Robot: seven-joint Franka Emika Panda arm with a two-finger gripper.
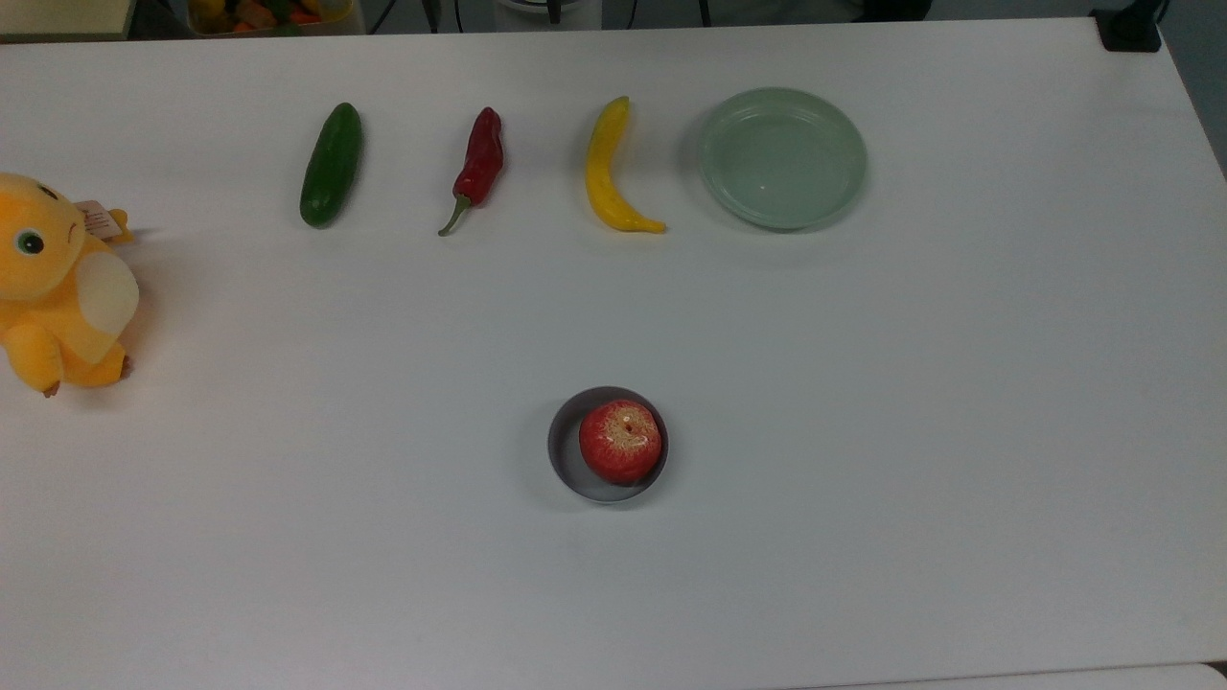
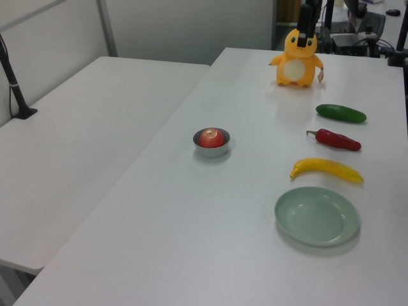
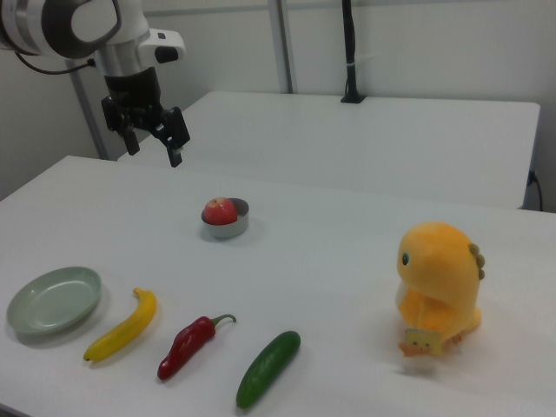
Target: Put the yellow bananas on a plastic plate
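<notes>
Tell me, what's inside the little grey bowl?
A red apple sits inside the grey bowl, filling most of it. The bowl's floor under the apple is covered, so anything beneath it can't be seen.

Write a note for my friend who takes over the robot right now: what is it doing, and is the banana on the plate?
Gripper: open, empty, raised high above the white table, away from the food.
Long curved yellow banana: lying on the table, right beside the round pale-green plastic plate, at the top view's left of it, not touching.
Plate: empty.
Done: nothing yet.
Left: bring the gripper to the banana, grasp it, set it on the plate.
</notes>
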